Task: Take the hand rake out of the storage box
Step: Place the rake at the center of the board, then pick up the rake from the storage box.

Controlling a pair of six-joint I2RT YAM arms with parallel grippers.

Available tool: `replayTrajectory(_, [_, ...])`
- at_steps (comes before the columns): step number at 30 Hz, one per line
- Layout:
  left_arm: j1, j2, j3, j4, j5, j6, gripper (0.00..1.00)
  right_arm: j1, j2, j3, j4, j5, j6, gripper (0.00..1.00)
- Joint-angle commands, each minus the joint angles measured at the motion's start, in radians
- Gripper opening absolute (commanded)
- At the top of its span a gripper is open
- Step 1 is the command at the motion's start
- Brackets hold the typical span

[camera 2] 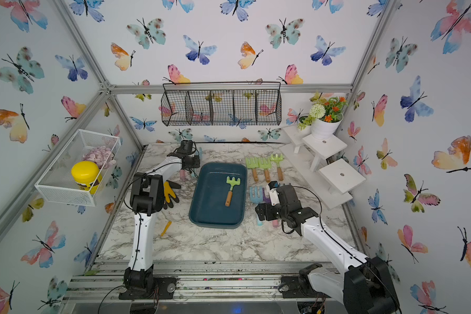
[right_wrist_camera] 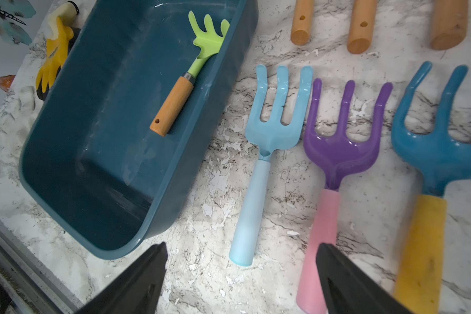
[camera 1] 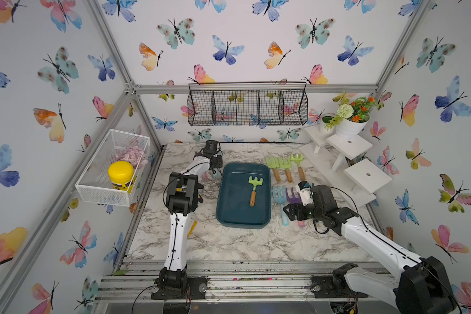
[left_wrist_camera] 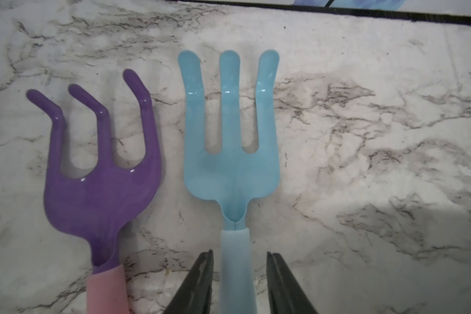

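Note:
The dark teal storage box point(camera 1: 220, 195) point(right_wrist_camera: 191, 152) stands mid-table. In it lies a hand rake point(camera 1: 253, 190) point(right_wrist_camera: 180, 92) with a green head and a wooden handle, touched by neither gripper. My left gripper point(camera 1: 215, 171) point(left_wrist_camera: 239, 252) is at the box's far left corner. Its jaws stand open on either side of the handle of a light blue rake point(left_wrist_camera: 230, 152) that lies flat on the table, with a gap on each side. To the right of the box, my right gripper point(camera 1: 292, 213) point(right_wrist_camera: 242, 246) hangs open above the handle ends of other rakes, holding nothing.
A purple rake point(left_wrist_camera: 101, 190) lies beside the left one. Right of the box lie light blue point(right_wrist_camera: 278, 125), purple point(right_wrist_camera: 340, 152) and dark blue point(right_wrist_camera: 441, 160) rakes, with three green ones point(camera 1: 284, 164) behind. A yellow glove point(camera 2: 170, 194) lies left. A white stepped stand point(camera 1: 367, 175) fills the back right.

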Motion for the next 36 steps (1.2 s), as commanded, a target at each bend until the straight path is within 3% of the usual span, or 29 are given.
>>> replayTrajectory(1, [0.006,-0.083,-0.025,-0.033,0.061,-0.01,0.48,0.005,0.003,0.012,-0.007,-0.032,-0.003,0.92])
replayTrajectory(4, [0.001,-0.208,-0.125,-0.008,0.081,-0.025,0.54,0.006,0.01,0.03,-0.015,-0.046,-0.001,0.92])
replayTrajectory(12, [-0.076,-0.654,-0.587,0.092,0.118,-0.078,0.56,0.006,0.018,0.043,-0.011,-0.083,0.01,0.92])
replayTrajectory(17, [-0.204,-0.822,-0.797,0.111,0.144,-0.111,0.54,0.006,-0.012,0.029,0.0,-0.099,0.02,0.92])
replayTrajectory(21, [-0.366,-0.833,-0.818,0.072,0.038,-0.134,0.54,0.006,-0.05,0.016,-0.02,-0.086,0.015,0.92])
replayTrajectory(24, [-0.427,-0.808,-0.82,0.074,0.032,-0.182,0.54,0.006,-0.103,-0.011,-0.01,-0.084,0.032,0.93])
replayTrajectory(31, [-0.499,-0.676,-0.749,0.066,-0.009,-0.229,0.54,0.006,-0.12,-0.052,0.01,-0.088,0.055,0.93])
replayTrajectory(36, [-0.503,-0.588,-0.698,0.053,-0.035,-0.235,0.54,0.006,-0.116,-0.078,0.035,-0.096,0.055,0.93])
